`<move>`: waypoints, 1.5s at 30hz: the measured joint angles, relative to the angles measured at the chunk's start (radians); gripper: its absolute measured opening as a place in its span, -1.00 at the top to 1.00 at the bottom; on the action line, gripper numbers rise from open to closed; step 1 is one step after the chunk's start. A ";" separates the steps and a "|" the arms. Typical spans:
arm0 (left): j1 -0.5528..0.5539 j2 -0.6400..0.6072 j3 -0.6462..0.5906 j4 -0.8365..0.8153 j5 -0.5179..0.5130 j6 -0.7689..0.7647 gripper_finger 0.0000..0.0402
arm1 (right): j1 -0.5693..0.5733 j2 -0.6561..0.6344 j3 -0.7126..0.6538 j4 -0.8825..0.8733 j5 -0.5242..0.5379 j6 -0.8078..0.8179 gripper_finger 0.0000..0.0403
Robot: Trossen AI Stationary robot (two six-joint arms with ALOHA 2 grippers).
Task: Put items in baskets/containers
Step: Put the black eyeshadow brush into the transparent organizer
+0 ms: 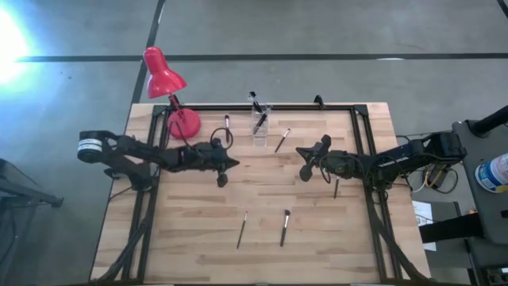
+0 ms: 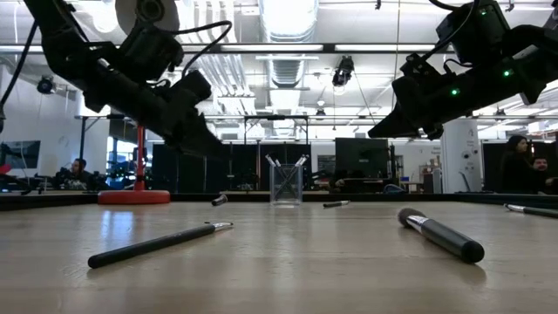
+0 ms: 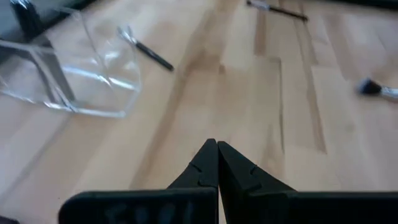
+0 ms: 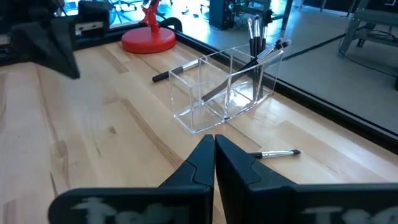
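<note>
The clear squarish holder point(image 1: 260, 125) stands near the table's far edge with a few brushes upright inside point(image 4: 255, 38). Other dark brushes lie flat on the wood: one beside the lamp base point(image 1: 227, 121), one right of the holder point(image 1: 282, 141), two toward the near edge point(image 1: 242, 230) point(image 1: 284, 228), one under the right arm point(image 1: 336, 187). My left gripper point(image 3: 216, 163) is shut and hovers above the table, near-left of the holder point(image 1: 235, 164). My right gripper point(image 4: 213, 152) is shut too, hovering near-right of the holder point(image 1: 300, 151). Neither holds anything.
A red desk lamp point(image 1: 163, 75) stands at the far left with its round base point(image 1: 183, 123) on the table. A dark rail point(image 1: 262, 106) runs along the far edge. Bare wood lies between the two arms and toward the near edge. People sit in the room beyond point(image 2: 523, 161).
</note>
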 joint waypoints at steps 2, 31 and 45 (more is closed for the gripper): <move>-0.018 0.000 0.000 -0.027 -0.004 -0.009 1.00 | 0.000 0.000 0.000 0.000 0.000 0.000 0.96; -0.494 0.051 0.140 -0.317 -0.199 -0.419 0.75 | 0.000 0.000 0.000 -0.002 -0.002 0.008 0.96; -0.544 0.346 0.536 -0.671 -0.210 -0.606 0.50 | 0.000 0.000 0.000 -0.009 -0.008 0.008 0.96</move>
